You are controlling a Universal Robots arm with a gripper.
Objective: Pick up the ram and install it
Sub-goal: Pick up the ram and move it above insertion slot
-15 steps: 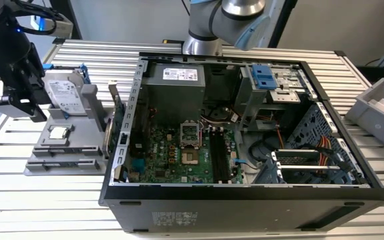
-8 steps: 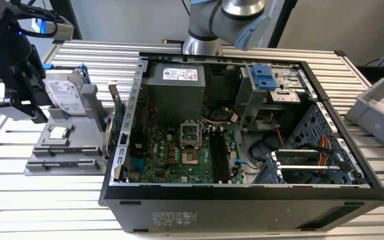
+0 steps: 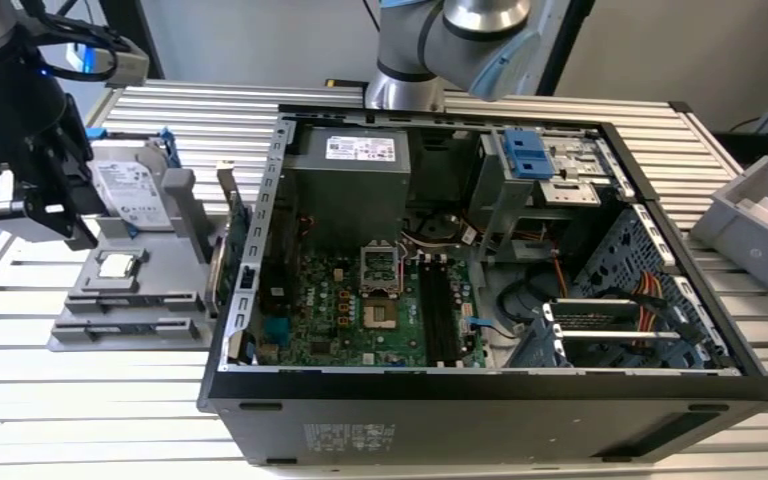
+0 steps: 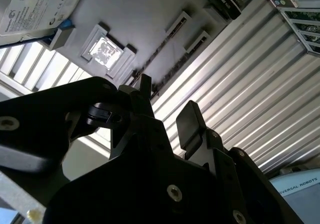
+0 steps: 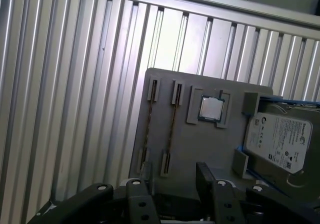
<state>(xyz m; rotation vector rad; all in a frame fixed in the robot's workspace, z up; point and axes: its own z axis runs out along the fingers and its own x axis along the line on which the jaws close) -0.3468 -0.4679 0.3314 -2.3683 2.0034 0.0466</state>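
The ram shows edge-on as a thin dark strip (image 5: pixel 171 126) standing in a slot of the grey holder (image 5: pixel 200 149). A second, fainter strip (image 5: pixel 145 131) stands in the slot beside it. In the second wrist view the strips (image 4: pixel 167 54) run across the same holder (image 4: pixel 145 14). My gripper (image 5: pixel 173 175) hovers above that end of the holder, open, with nothing between its black fingers (image 4: pixel 187 120). In the exterior view the gripper (image 3: pixel 75 225) hangs over the holder (image 3: pixel 131 310) on the exterior view's left, beside the open computer case (image 3: pixel 491 400). Black memory slots (image 3: pixel 438 310) lie on the motherboard.
A processor chip (image 5: pixel 211 108) and a silver hard drive (image 5: pixel 280 144) in a blue frame sit on the same holder. A green expansion card (image 3: pixel 237 250) stands by the case wall. A grey bin (image 3: pixel 764 215) sits at the exterior view's right. The table is ribbed metal (image 5: pixel 75 84).
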